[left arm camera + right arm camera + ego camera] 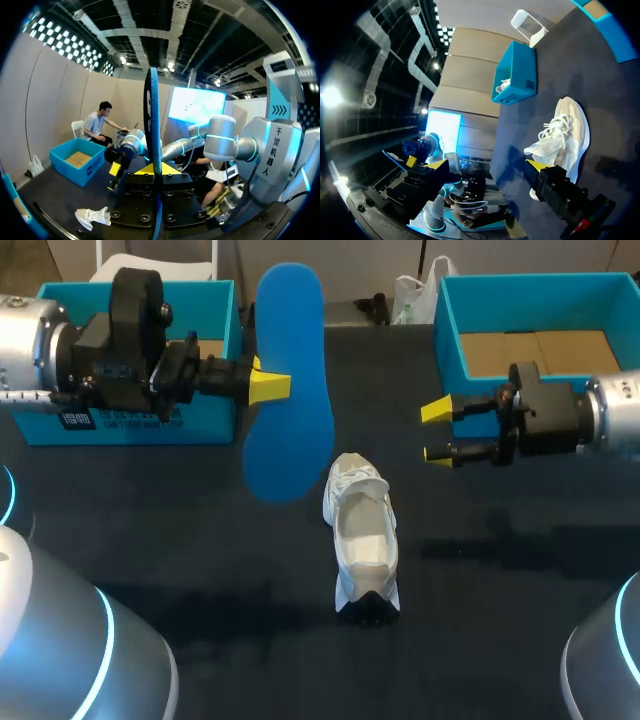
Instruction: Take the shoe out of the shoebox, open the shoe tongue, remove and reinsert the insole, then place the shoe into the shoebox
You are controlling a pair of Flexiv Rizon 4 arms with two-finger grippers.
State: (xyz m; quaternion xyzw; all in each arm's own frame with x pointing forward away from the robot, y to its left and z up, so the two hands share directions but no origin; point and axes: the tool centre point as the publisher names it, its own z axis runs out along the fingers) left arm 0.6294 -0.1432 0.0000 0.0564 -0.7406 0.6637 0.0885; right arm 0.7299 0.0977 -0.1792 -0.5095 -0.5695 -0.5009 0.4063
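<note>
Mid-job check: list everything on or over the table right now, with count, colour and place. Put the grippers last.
insole: 1, blue, held upright in the air, left of and behind the shoe
shoe: 1, white, lying on the table near its middle, apart from both boxes
left box: 1, teal, back left of the table, behind the left arm
right box: 1, teal, back right, brown cardboard floor showing
table: 1, dark
left gripper: 1, yellow tips, shut on the insole
right gripper: 1, yellow tips, open and empty, in the air right of the shoe, in front of the right box
</note>
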